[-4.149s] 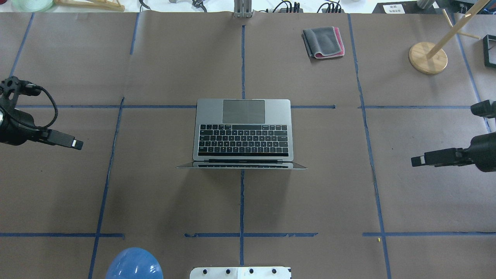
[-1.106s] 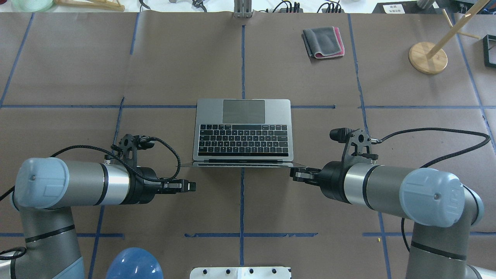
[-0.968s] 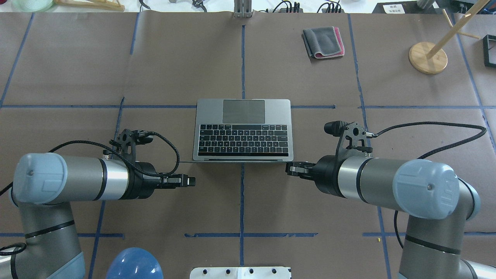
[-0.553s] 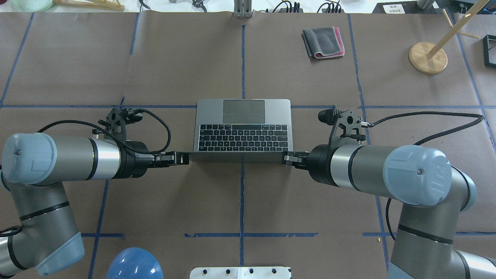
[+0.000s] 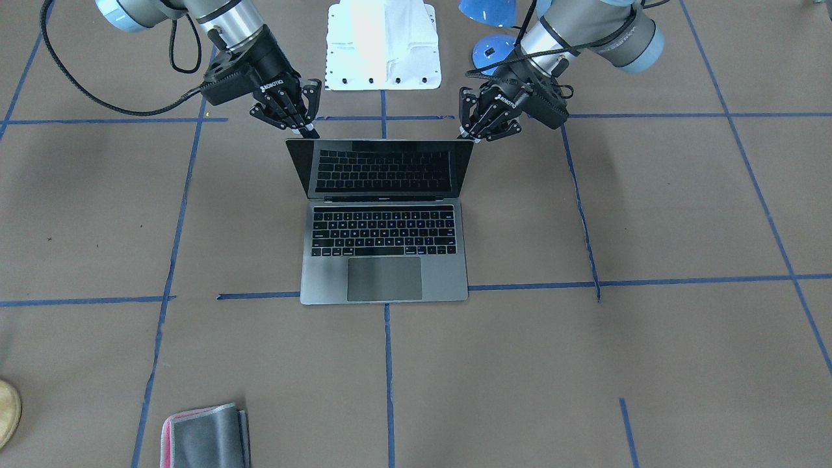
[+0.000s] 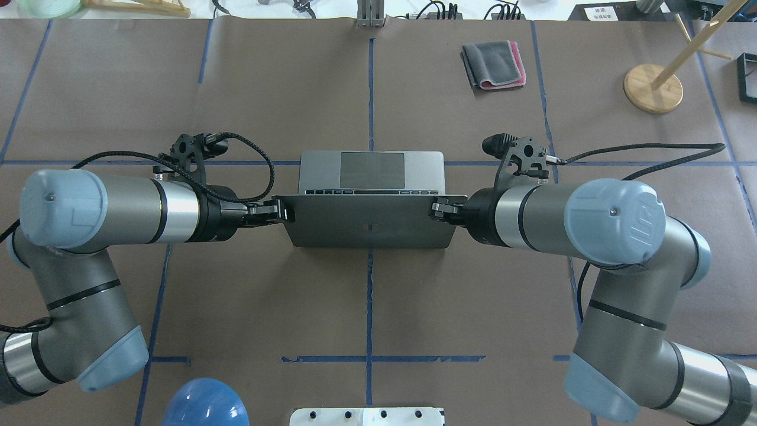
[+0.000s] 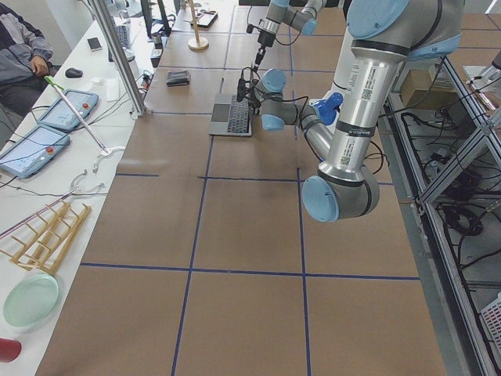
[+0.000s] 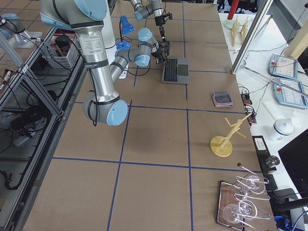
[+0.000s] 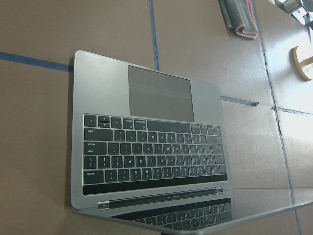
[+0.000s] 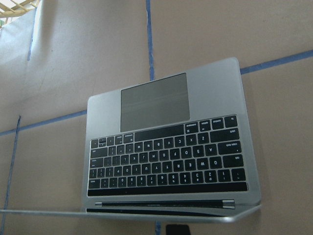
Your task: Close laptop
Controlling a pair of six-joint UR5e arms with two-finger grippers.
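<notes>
Left gripper (image 6: 282, 213) and right gripper (image 6: 437, 208), each with its fingers closed together, press the upper lid corners of the laptop (image 6: 366, 228) that lies between them. The overhead view shows the lid's back hiding most keys. The front-facing view shows the glossy screen mirroring them. Moments earlier the lid stood edge-on, with the whole keyboard bare, on the worktop (image 6: 366, 307).

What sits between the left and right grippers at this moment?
Only the laptop: its tilted lid spans the gap from the left gripper to the right gripper, one at each top corner. The overhead view shows it best.
</notes>
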